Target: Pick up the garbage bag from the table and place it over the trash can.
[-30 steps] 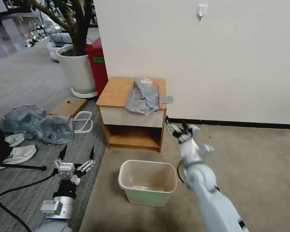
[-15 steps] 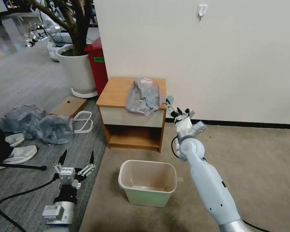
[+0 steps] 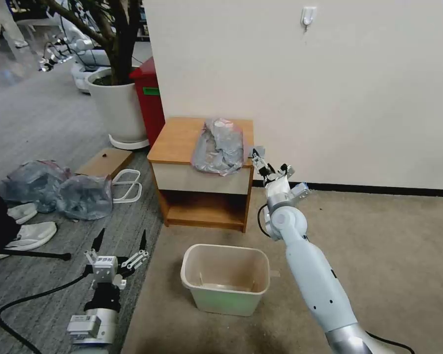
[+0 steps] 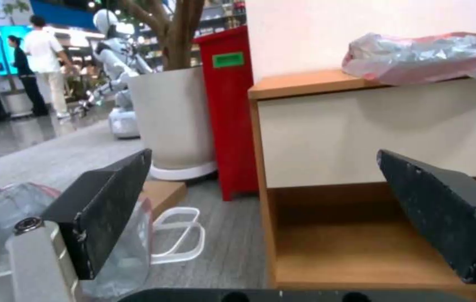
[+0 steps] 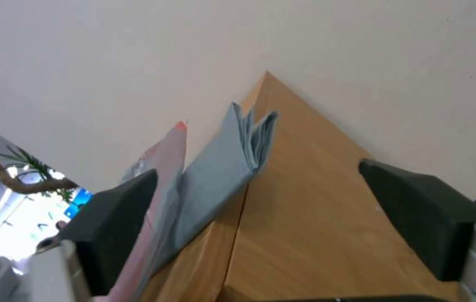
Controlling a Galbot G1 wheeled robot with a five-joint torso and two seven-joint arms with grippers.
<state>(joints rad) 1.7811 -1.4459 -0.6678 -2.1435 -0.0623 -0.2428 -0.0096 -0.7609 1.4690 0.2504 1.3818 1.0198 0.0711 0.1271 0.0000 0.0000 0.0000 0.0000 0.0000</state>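
The garbage bag (image 3: 218,146), crumpled translucent grey with a pink rim, lies on the table (image 3: 174,140) and droops over the drawer front. A folded grey piece (image 3: 256,152) sticks out past the table's right edge. My right gripper (image 3: 268,164) is open at that right front corner, just under the folded piece. In the right wrist view its fingers (image 5: 120,226) straddle the table's side (image 5: 305,188), with the folded piece (image 5: 227,163) and the pink-edged bag (image 5: 162,167) ahead. The trash can (image 3: 221,300) stands on the carpet in front of the table. My left gripper (image 3: 122,237) hangs open low at the left.
Two bulging grey bags (image 3: 59,189), a cardboard piece (image 3: 106,162) and a white wire frame (image 3: 125,184) lie on the floor to the left. A red bin (image 3: 150,98) and a white planter (image 3: 115,105) stand behind. The wall runs close behind the table.
My right arm has reached forward, from beside the table's drawer to its top right corner. The left gripper has hardly moved.
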